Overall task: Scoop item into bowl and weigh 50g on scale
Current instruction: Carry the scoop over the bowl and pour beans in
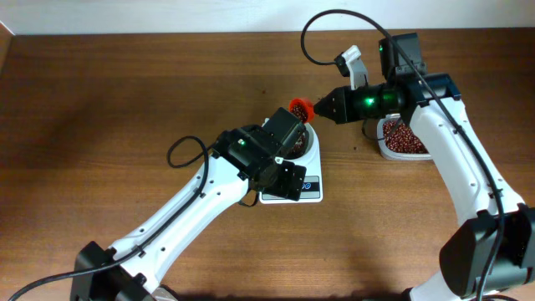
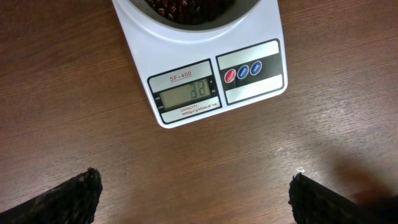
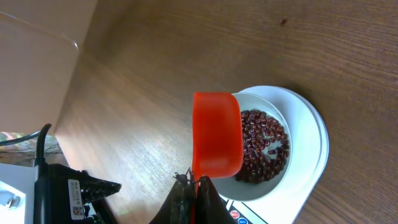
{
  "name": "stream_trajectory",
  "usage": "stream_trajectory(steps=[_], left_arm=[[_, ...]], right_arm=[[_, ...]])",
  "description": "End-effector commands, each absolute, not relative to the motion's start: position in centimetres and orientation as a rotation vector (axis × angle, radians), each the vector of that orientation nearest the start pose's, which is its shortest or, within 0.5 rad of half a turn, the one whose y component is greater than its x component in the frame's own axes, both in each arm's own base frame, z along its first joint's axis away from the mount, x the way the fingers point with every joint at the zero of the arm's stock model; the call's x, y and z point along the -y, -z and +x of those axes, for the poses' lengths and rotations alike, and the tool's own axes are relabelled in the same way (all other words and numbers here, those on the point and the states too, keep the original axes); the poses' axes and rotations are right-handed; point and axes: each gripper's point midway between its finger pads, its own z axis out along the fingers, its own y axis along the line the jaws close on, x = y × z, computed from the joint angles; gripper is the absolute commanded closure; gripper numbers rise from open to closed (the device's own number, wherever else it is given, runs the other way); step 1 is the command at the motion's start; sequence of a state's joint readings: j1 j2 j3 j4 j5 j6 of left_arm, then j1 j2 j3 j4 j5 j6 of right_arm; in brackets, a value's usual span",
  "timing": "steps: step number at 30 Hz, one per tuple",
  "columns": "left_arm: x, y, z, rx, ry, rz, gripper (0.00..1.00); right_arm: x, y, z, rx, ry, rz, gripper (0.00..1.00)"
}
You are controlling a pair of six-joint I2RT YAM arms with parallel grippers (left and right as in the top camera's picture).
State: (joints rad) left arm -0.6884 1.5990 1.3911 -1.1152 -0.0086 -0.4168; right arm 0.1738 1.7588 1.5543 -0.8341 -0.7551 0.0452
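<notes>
my right gripper pinches scoop over bowl | left gripper spread wide before scale | best I tip slowly, trickle beans, stop by display

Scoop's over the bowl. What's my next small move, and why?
Probably keep the scoop over the bowl and tip it slowly to trickle in more beans. The right gripper holds it tipped over the beans, and the display digits are hard to read.

White scale, maroon beans, orange-red scoop (wood-grain brown table).
</notes>
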Motion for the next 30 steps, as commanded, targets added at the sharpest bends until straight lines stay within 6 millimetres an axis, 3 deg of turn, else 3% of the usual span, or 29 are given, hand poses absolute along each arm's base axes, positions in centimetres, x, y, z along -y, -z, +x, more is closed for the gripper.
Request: stream_trajectory(steps=[1, 6, 10, 22, 30], left_arm=[[21.4, -14.4, 26.3, -2.903, 0.167, 0.375, 0.01], [21.4, -14.4, 26.3, -2.903, 0.167, 0.375, 0.01], [21.4, -14.4, 26.3, -2.903, 0.167, 0.375, 0.01], [21.4, -14.4, 26.3, -2.903, 0.167, 0.375, 0.01], [21.4, -14.4, 26.3, -2.903, 0.167, 0.375, 0.01]], right_arm=[[-19.0, -22.7, 39.7, -2.426, -1.031, -0.47, 0.96], [-18.5, -22.4, 40.1, -2.427, -0.969, -0.486, 0.96], [-19.9, -22.2, 39.9, -2.387, -0.892, -0.621, 0.96], [-20.1, -22.2, 40.1, -2.39, -0.902, -0.596, 0.96], [-19.4, -21.9, 41.1, -2.362, -0.791, -0.638, 0.96]])
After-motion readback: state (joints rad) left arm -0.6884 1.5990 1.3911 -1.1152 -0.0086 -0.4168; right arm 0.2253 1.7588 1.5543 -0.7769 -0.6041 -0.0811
